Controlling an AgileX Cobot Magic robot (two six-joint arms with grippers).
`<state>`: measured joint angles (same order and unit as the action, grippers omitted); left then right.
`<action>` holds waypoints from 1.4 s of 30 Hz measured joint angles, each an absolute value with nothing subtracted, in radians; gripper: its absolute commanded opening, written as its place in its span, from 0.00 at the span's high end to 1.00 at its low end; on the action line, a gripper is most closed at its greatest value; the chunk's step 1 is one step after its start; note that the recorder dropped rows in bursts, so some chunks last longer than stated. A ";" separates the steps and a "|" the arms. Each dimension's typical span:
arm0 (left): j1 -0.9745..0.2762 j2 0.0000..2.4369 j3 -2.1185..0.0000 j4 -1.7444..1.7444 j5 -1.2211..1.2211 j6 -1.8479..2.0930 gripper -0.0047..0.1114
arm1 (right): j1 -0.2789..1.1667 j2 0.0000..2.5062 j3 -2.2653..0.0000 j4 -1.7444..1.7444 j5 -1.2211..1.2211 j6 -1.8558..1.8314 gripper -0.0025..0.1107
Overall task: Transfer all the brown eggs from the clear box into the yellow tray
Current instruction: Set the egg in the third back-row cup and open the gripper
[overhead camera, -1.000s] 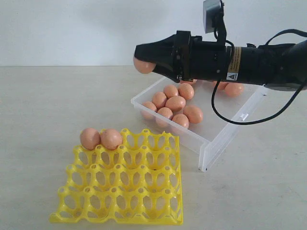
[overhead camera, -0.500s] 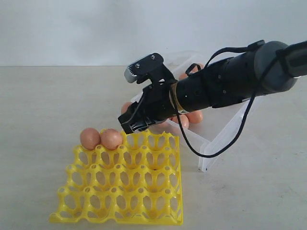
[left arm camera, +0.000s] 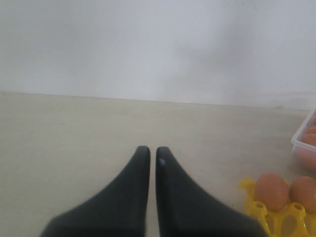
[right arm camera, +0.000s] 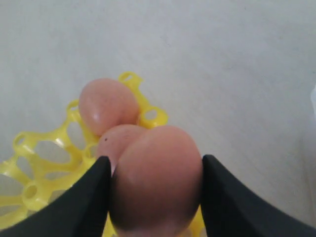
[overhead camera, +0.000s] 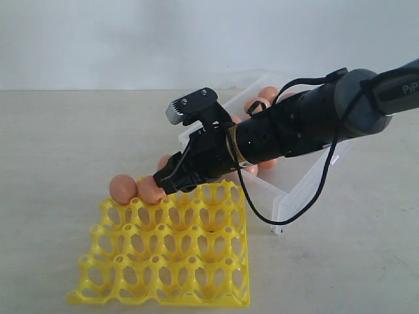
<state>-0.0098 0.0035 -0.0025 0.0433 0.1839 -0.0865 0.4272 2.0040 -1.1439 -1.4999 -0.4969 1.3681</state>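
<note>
Right claw [right arm camera: 155, 165]: pinching one brown egg [right arm camera: 158, 187] between my two black tapered fingers [right arm camera: 84, 197], parted just to its width.
Right arm [overhead camera: 308, 124]: reaching in low from the right and slanting down across the clear box [overhead camera: 288, 196], with the claw tip at the far edge of the yellow tray [overhead camera: 170, 261].
Held egg: a smooth, matte, orange-brown oval, just beside a seated egg; I cannot tell whether they touch.
Seated eggs [overhead camera: 122, 188]: two, side by side in the cups at the tray's far left corner.
Tray: bright yellow plastic, a square lattice of round cups and raised posts.
Box: translucent and low-walled, behind the tray toward the tabletop's far edge, with more brown eggs [overhead camera: 268, 95] inside.
Left claw [left arm camera: 149, 153]: black fingers pressed together but for a thin slit, gripping nothing, pointing along the beige tabletop [left arm camera: 59, 138].
</note>
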 measured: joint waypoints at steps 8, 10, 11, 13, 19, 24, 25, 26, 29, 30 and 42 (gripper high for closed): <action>-0.010 0.003 -0.003 0.043 0.184 -0.086 0.92 | 0.427 2.004 -1.144 -1.503 -0.493 1.416 0.98; -0.010 0.003 -0.003 0.043 0.184 -0.086 0.92 | 0.427 2.004 -1.144 -1.515 -0.488 1.428 0.98; -0.010 0.003 -0.003 0.043 0.184 -0.086 0.92 | 0.427 2.004 -1.144 -1.522 -0.488 1.435 0.98; -0.010 0.003 -0.003 0.043 0.184 -0.086 0.92 | 0.427 2.004 -1.144 -1.544 -0.487 1.451 0.98; -0.010 0.003 -0.003 0.043 0.184 -0.086 0.92 | 0.427 2.004 -1.144 -1.600 -0.484 1.466 0.88; -0.010 0.003 -0.003 0.043 0.184 -0.086 0.92 | 0.427 2.004 -1.144 -1.608 -0.465 1.466 0.62; -0.010 0.003 -0.003 0.043 0.184 -0.086 0.92 | 0.427 2.004 -1.144 -1.608 -0.459 1.466 0.60; -0.010 0.003 -0.003 0.043 0.184 -0.086 0.92 | 0.427 2.004 -1.144 -1.608 -0.454 1.466 0.58; -0.010 0.003 -0.003 0.043 0.184 -0.086 0.92 | 0.427 2.004 -1.144 -1.608 -0.446 1.466 0.55; -0.010 0.003 -0.003 0.043 0.184 -0.086 0.92 | 0.427 2.004 -1.144 -1.608 -0.443 1.466 0.53; -0.010 0.003 -0.003 0.043 0.184 -0.086 0.92 | 0.427 2.004 -1.144 -1.608 -0.440 1.469 0.47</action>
<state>-0.0098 0.0035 -0.0025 0.0433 0.1839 -0.0865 0.4272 2.0040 -1.1439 -1.6082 -0.4395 1.4686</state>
